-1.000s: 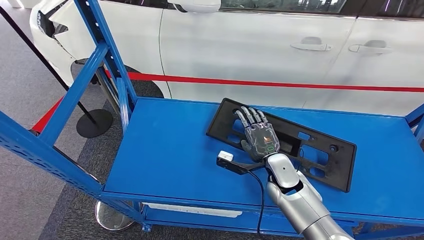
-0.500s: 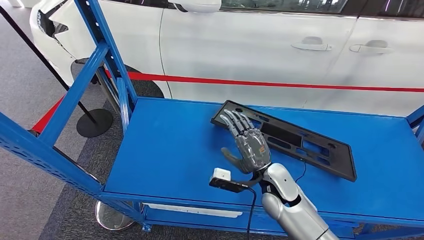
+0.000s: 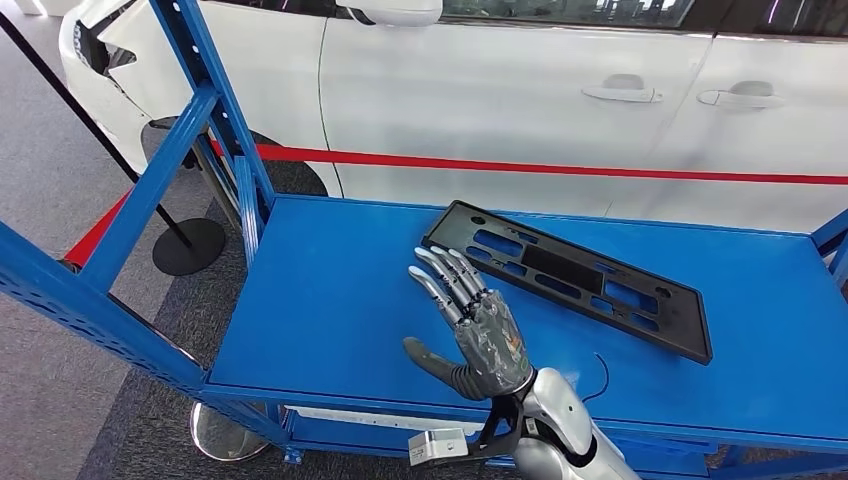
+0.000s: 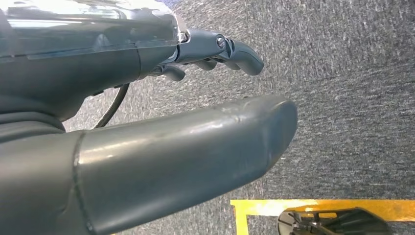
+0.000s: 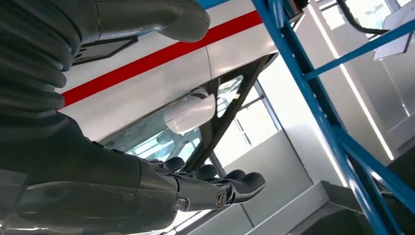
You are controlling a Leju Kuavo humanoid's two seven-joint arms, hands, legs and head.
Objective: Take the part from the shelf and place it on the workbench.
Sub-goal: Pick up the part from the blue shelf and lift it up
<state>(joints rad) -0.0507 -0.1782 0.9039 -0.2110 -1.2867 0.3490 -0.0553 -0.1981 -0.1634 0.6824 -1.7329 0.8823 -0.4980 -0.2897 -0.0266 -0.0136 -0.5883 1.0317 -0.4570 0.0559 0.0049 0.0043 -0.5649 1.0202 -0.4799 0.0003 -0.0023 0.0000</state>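
The part (image 3: 570,275), a long flat black plastic frame with several cut-outs, lies flat on the blue shelf deck (image 3: 330,300), towards the back right. My right hand (image 3: 475,330) hovers over the deck near its front edge, just left of and nearer than the part, clear of it. Its fingers are straight and spread, the thumb out to the side, and it holds nothing. In the right wrist view this hand (image 5: 147,186) has nothing in it. My left hand (image 4: 147,122) hangs over grey carpet with thumb and fingers apart, holding nothing.
Blue shelf uprights (image 3: 215,100) rise on the left and a rail runs along the deck's front. A white car (image 3: 500,90) stands behind a red barrier tape (image 3: 600,170). A black stanchion base (image 3: 190,245) sits on the floor at left. A yellow floor line (image 4: 259,208) lies below my left hand.
My right hand has come off the part and drawn back to the front edge of the deck, fingers spread. The part now lies flat on the deck.
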